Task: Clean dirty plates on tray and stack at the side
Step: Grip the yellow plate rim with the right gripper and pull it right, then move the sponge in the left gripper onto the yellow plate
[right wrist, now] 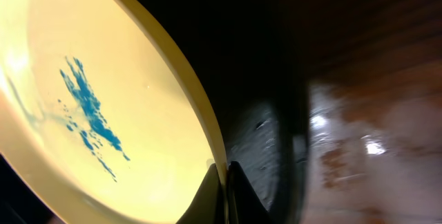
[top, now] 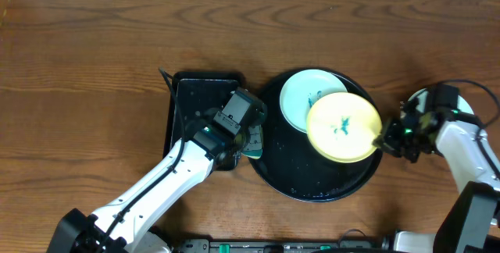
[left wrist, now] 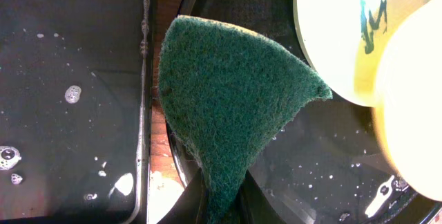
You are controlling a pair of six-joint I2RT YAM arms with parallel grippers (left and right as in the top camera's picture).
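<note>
Wrist and overhead views show it: right hand (right wrist: 224, 175) pinches yellow plate (right wrist: 103, 113), left hand (left wrist: 222, 207) pinches green sponge (left wrist: 228, 99).

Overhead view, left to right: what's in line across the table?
Rectangular black tray → left gripper, shut on the green sponge → pale mint plate → yellow plate → right gripper, shut on the yellow plate's rim.

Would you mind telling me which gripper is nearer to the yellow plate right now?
Right. The right gripper is shut on the rim of the yellow plate. The left gripper, holding a green sponge, is off to the plate's left, not touching it.
</note>
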